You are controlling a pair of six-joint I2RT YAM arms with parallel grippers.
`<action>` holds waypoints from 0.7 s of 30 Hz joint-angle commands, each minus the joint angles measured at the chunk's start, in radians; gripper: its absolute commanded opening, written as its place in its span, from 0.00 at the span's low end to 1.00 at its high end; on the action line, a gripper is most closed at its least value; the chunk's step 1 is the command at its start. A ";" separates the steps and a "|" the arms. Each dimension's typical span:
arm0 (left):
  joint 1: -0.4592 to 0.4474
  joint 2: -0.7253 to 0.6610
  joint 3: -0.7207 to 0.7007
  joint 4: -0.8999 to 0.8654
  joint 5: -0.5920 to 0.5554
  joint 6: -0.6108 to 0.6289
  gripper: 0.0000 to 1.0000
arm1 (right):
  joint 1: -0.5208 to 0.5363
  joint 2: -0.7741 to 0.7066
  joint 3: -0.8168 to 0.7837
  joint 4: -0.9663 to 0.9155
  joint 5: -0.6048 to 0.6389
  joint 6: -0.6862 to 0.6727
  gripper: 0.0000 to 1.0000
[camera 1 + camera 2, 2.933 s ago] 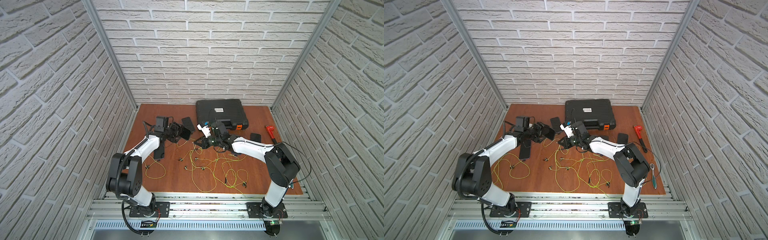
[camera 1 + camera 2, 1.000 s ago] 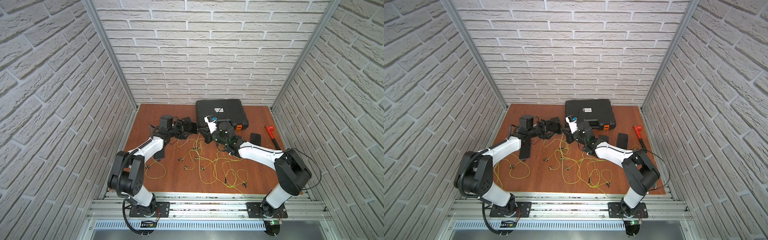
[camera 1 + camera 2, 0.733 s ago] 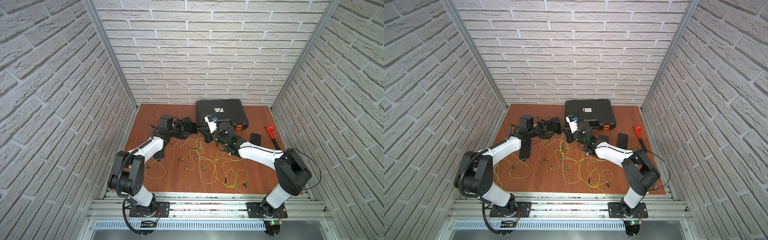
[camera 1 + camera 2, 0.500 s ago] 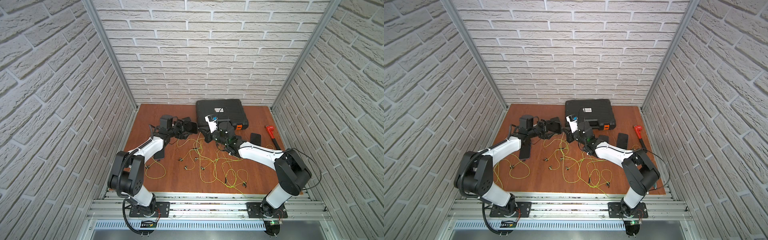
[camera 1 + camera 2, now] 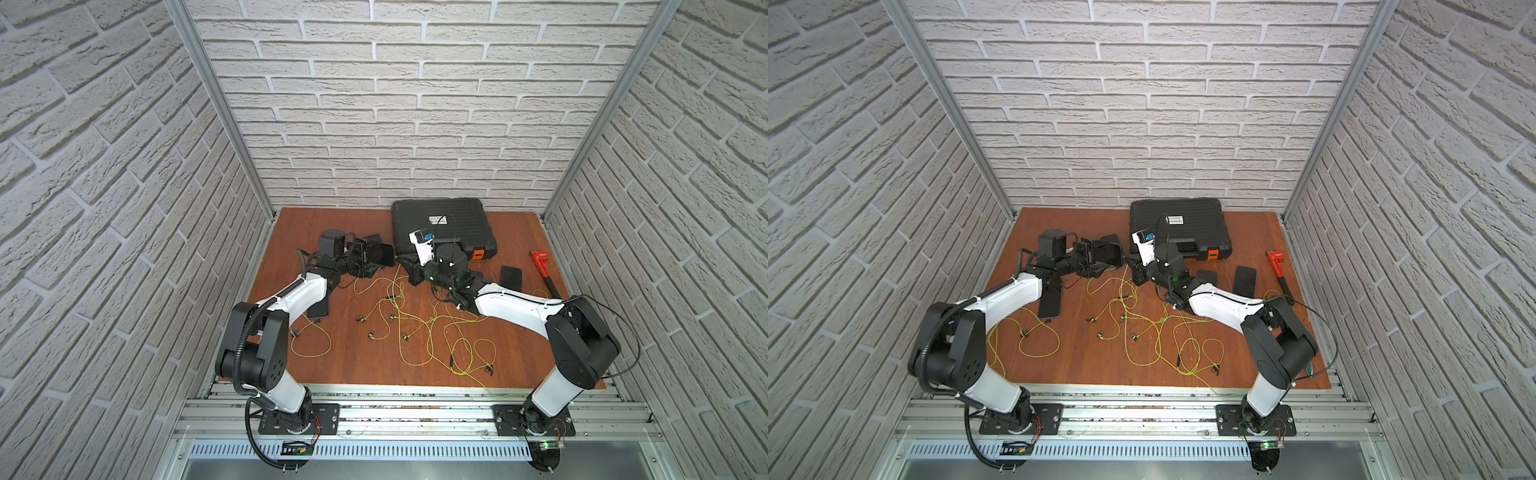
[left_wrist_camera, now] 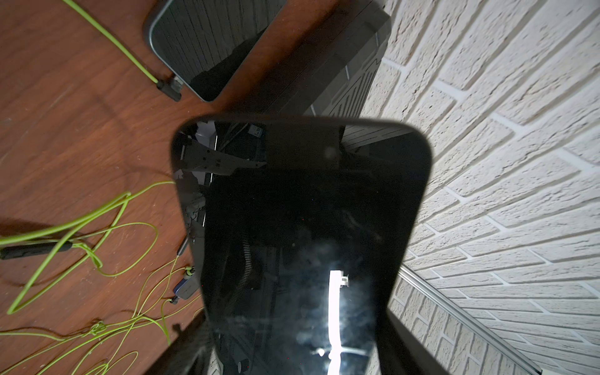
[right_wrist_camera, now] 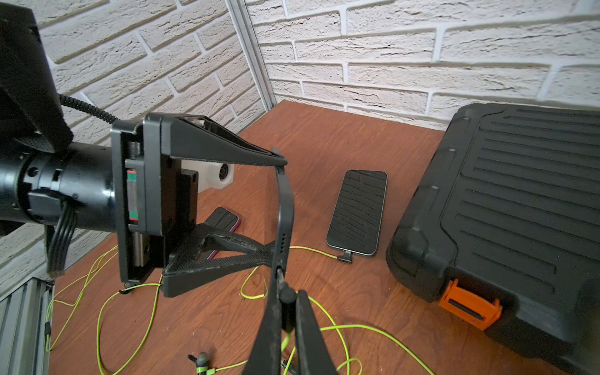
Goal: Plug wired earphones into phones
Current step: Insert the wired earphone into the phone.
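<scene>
My left gripper [image 5: 366,261] [image 6: 292,350] is shut on a black phone [image 5: 381,254] [image 5: 1111,254] [image 6: 302,227], held off the table by its long sides. My right gripper [image 5: 405,266] [image 7: 287,300] is shut on the dark plug [image 7: 287,297] of a yellow-green earphone cable. The plug's tip touches the held phone's bottom edge [image 7: 281,256]; whether it sits in the socket I cannot tell. More earphones [image 5: 399,316] [image 5: 1142,328] lie tangled mid-table. A second phone [image 7: 357,212] [image 6: 207,42] lies flat with a plug [image 7: 345,258] in it.
A black ribbed case [image 5: 440,226] [image 7: 519,211] with orange latches stands at the back, close to both grippers. Other phones lie at the right [image 5: 510,277] [image 5: 1207,277] and under the left arm [image 5: 319,309]. A red wrench [image 5: 540,262] lies at the far right.
Since the earliest frames both grippers have moved toward the back and met beside the case, the phone and plug coming together. Over the last second nothing has visibly moved.
</scene>
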 commanded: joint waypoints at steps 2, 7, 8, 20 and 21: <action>-0.011 -0.011 0.003 0.086 0.034 0.003 0.00 | 0.005 0.014 0.029 0.027 -0.001 0.008 0.06; -0.025 -0.014 0.008 0.070 0.019 0.006 0.00 | 0.005 0.017 0.046 -0.011 0.030 0.011 0.06; -0.028 -0.015 0.008 0.064 0.013 0.007 0.00 | 0.006 0.018 0.049 -0.014 0.039 0.013 0.06; -0.045 -0.008 0.009 0.080 0.011 -0.012 0.00 | 0.037 0.055 0.095 -0.056 0.069 -0.012 0.06; -0.046 -0.010 0.008 0.082 0.011 -0.013 0.00 | 0.037 0.057 0.095 -0.058 0.066 -0.012 0.06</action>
